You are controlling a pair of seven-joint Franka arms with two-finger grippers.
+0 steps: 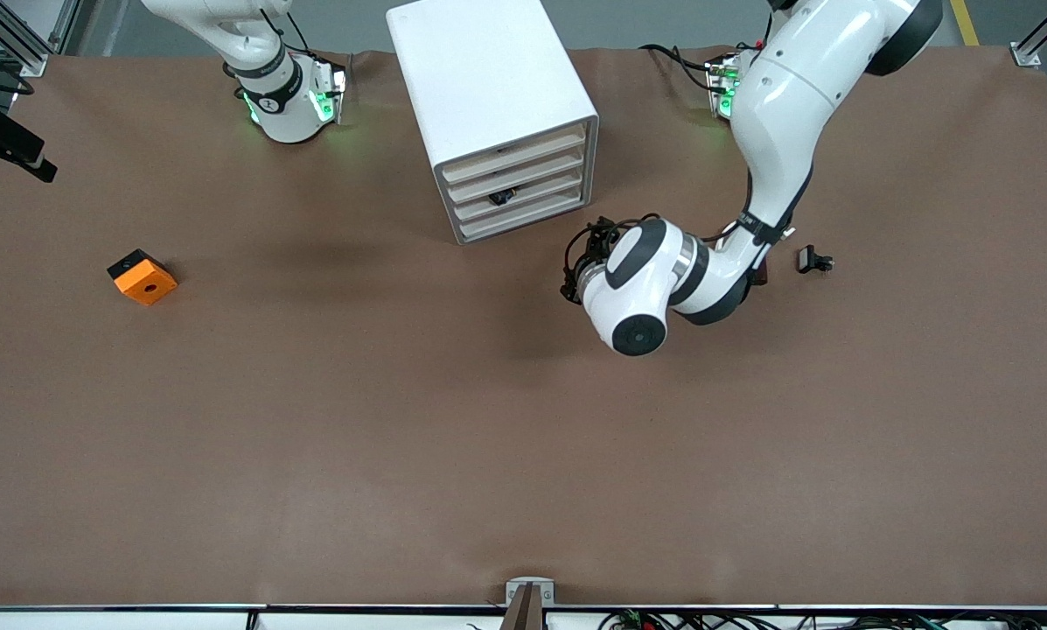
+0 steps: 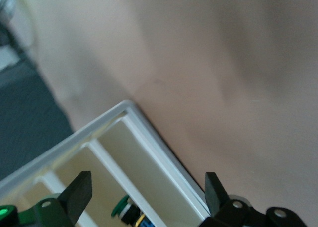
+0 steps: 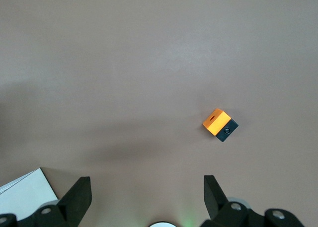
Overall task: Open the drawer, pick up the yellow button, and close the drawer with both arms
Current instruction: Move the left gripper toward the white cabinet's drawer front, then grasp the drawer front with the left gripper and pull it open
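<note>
Front view, brown table (image 1: 401,420), white cabinet (image 1: 497,114), left hand (image 1: 575,267) and right hand (image 3: 146,187) wide open, empty.

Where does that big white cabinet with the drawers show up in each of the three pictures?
Front view: the cabinet stands at the top middle, between the two arm bases, drawer fronts facing the camera.
Left wrist view: its open white frame fills the lower corner, just past the left end effector.
Right wrist view: only one white corner shows at the lower edge.
Shared landmark: the brown table.

White cabinet (image 1: 488,79) (cream drawer fronts); brown table (image 1: 401,437).
</note>
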